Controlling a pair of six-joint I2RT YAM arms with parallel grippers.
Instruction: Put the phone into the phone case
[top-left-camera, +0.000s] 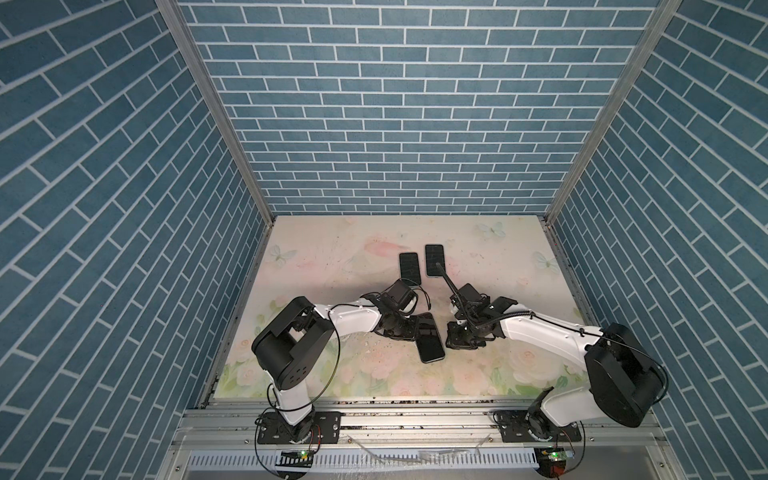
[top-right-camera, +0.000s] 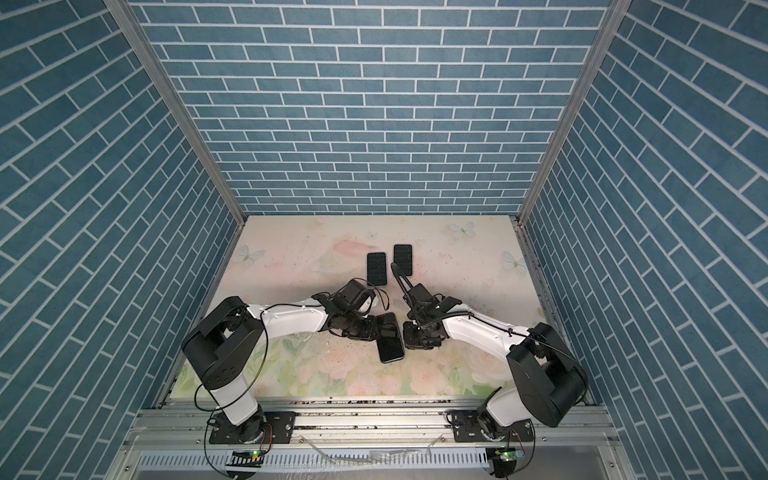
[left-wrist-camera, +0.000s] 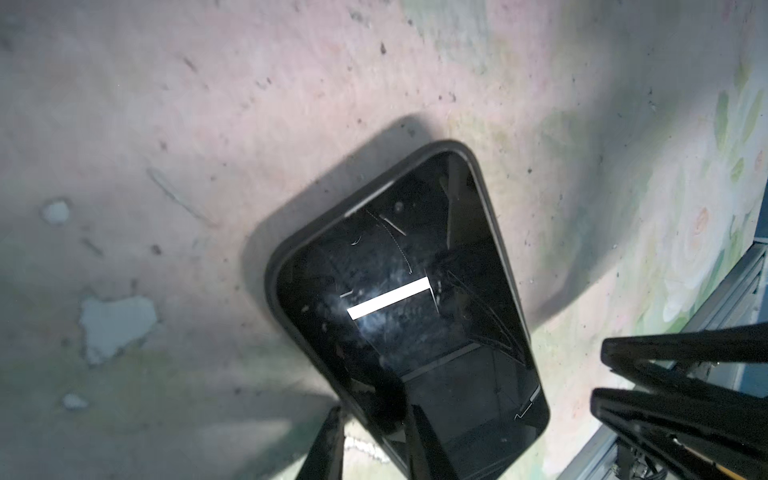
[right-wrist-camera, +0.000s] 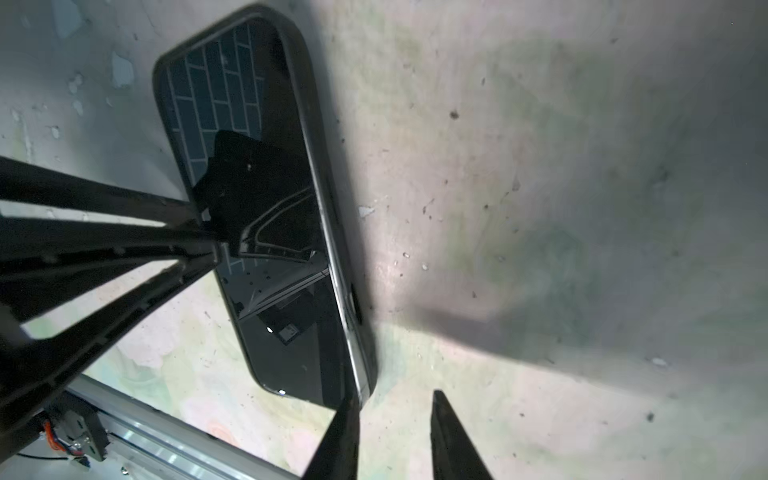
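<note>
Phone (left-wrist-camera: 409, 307), glossy black, maybe matte-rimmed

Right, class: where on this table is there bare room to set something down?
Bare: the far left corner by the butterfly, the far right edge, and the near strip of table along the rail. Crowded: the middle, where the left claw and right claw meet at the phone, with two more phones just behind.
</note>
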